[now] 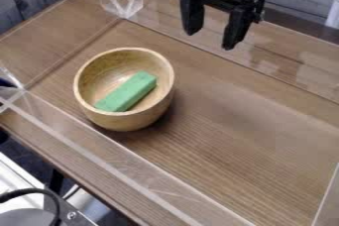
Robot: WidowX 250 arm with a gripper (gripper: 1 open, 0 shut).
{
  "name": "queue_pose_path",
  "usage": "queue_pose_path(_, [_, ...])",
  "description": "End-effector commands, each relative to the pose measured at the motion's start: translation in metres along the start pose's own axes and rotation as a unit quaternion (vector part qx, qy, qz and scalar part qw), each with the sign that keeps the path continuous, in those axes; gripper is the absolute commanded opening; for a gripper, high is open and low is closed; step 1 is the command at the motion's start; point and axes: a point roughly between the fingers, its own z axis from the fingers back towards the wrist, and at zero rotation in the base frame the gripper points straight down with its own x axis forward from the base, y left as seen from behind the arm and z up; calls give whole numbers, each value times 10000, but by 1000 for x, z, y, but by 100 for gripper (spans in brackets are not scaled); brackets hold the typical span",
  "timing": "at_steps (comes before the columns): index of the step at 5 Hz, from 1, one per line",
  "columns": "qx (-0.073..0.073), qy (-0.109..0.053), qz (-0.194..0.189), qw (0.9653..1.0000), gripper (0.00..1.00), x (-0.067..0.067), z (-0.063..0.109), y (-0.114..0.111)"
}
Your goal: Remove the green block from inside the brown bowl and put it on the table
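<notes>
Still in the Bowl: Green Block Waits to Come Out

In the one camera view, the green block (127,92) lies inside the brown bowl (123,118). It is on the left side of the surface (236,147). The bowl stands upright, with its round mouth facing up, so the block can be reached from above. The thick wall goes all the way around the block and would likely stop it from sliding away. The block lies at a slant, with one end pointing to the far right and the other to the near left. It looks low in the bowl, under the rim.

The jaws (212,30) are at the far side, up and to the right of the bowl. They are wide open with a gap between them, and they hold nothing. They are well apart from the block.

The job looks to be at its start, as the block has yet to come out. I think the jaws should go over the bowl, turn to fit across the thin way of the block, and go down. They could bump the rim or tip the bowl. The bare wood to the right of the bowl looks like a good place to put the block.
</notes>
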Motion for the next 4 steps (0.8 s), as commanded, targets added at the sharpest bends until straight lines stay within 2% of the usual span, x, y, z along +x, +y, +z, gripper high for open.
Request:
queue_pose_path(1, [18,87,1,10000,100,-6,-7,7])
queue_pose_path(2, [29,92,52,9999,100,-24,-17,24])
queue_pose_path(3, [3,15,191,9998,100,-43,-24,47])
queue_pose_path(4, [-17,-34,257,9997,100,-53,-28,71])
